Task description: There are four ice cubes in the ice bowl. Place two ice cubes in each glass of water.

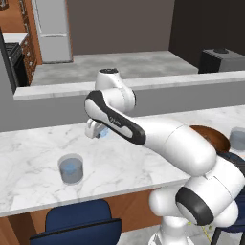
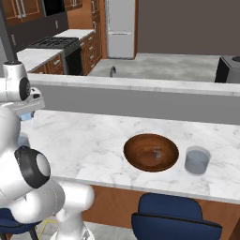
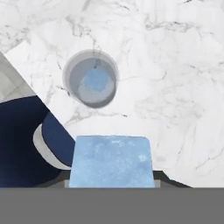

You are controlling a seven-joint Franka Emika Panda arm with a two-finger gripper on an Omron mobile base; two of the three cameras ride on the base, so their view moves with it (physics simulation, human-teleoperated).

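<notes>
- The claw (image 1: pixel 99 132) is holding one ice cube (image 3: pixel 112 162) between its fingers, up in the air over the marble counter (image 1: pixel 33 158).
- The left glass of water (image 1: pixel 71 168) is sitting below the claw and off to one side, with one cube already floating in it.
- I think the claw needs to slide over that glass first.
- The ice bowl (image 2: pixel 151 152) and the other glass (image 2: pixel 197 161) are sitting far away.

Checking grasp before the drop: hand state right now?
Hand: closed on an ice cube, held above the counter near the left glass, which already has one cube in it.
</notes>
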